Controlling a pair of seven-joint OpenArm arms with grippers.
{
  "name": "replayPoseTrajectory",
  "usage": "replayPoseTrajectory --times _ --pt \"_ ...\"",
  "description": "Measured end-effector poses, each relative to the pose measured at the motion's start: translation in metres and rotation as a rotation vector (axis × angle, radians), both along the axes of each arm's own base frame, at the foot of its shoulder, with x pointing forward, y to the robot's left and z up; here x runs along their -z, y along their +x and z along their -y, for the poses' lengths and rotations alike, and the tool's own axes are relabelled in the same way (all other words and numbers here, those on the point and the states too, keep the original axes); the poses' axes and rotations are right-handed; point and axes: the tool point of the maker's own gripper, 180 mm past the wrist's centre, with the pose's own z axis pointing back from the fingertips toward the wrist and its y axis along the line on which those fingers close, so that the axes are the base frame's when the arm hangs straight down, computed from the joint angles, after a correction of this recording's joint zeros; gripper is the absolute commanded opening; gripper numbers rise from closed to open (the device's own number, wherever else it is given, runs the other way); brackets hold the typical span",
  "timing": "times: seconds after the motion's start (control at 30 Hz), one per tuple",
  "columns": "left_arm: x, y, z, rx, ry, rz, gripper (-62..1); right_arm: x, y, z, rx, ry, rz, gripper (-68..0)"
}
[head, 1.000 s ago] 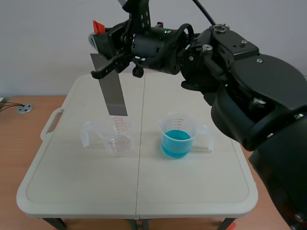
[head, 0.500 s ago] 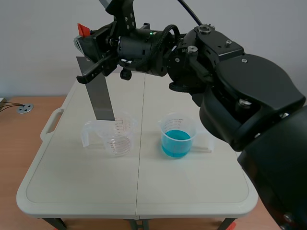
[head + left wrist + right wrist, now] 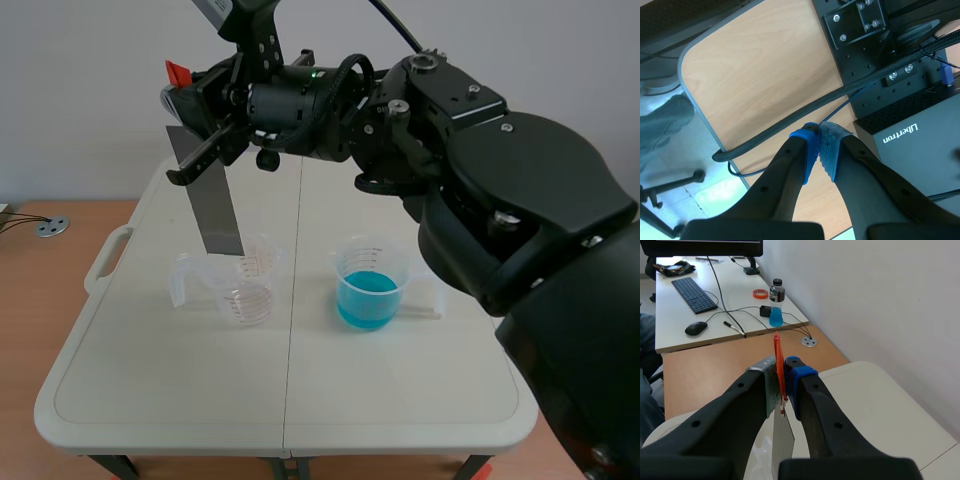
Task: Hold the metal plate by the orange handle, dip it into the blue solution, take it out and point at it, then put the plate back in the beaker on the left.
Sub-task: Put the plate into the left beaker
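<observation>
Metal plate [image 3: 208, 195] is hanging in the air over the left part of the white table [image 3: 150, 380], tilting a bit so its top end is leaning left. Right gripper [image 3: 782, 372] is clamping the orange handle [image 3: 777, 355] at the plate's top. The pads are pressing on it from both sides, and in the right wrist view the grey sheet is dropping away below the fingers. That big black right arm [image 3: 480, 180] is coming in from the right and reaching well past the middle, high above the table.

The plate's lower edge is sitting right at the far rim of the empty clear beaker [image 3: 245, 285] on the left. Honestly can't tell if it's dipping inside or just hovering over it. The beaker with the blue solution [image 3: 368, 290] is standing to the right of that one, apart from it.

Left gripper [image 3: 819, 142] is holding nothing, with its fingers closed and the blue pads meeting. It's hanging off the table over a wooden desktop [image 3: 760, 65], with a black cable [image 3: 790, 125] running past and a black box [image 3: 910, 130] beside it.

Farther left, a keyboard [image 3: 694, 294], a mouse [image 3: 695, 328] and a bottle [image 3: 776, 296] are sitting on another desk.
</observation>
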Motion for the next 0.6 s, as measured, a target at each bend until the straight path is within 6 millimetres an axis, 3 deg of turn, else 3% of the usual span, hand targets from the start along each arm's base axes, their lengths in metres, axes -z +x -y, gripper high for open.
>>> replayPoseTrajectory --times 0.43,0.6 --pt "0.0 0.0 0.0 0.0 0.0 0.0 -59.3 0.005 0.001 0.001 0.004 -0.019 -0.006 -66.1" --pt "0.0 0.0 0.0 0.0 0.0 0.0 -59.3 0.025 0.005 0.004 0.014 -0.02 -0.055 -66.1"
